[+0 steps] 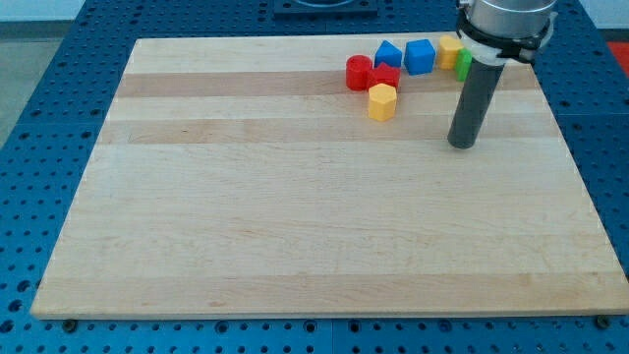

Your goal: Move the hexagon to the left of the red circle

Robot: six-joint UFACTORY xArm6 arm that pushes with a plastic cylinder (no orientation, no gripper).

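A yellow hexagon (382, 100) lies near the view's top, just below and right of the red circle (359, 72) and touching a second red block (385, 76). My tip (462, 144) rests on the board to the right of the hexagon, a clear gap away from it. The rod rises from the tip toward the view's top right.
Two blue blocks (388, 54) (420, 56) lie behind the red ones. A yellow block (450, 50) and a green block (462, 66) sit beside the rod, partly hidden by it. The wooden board (295, 216) lies on a blue perforated table.
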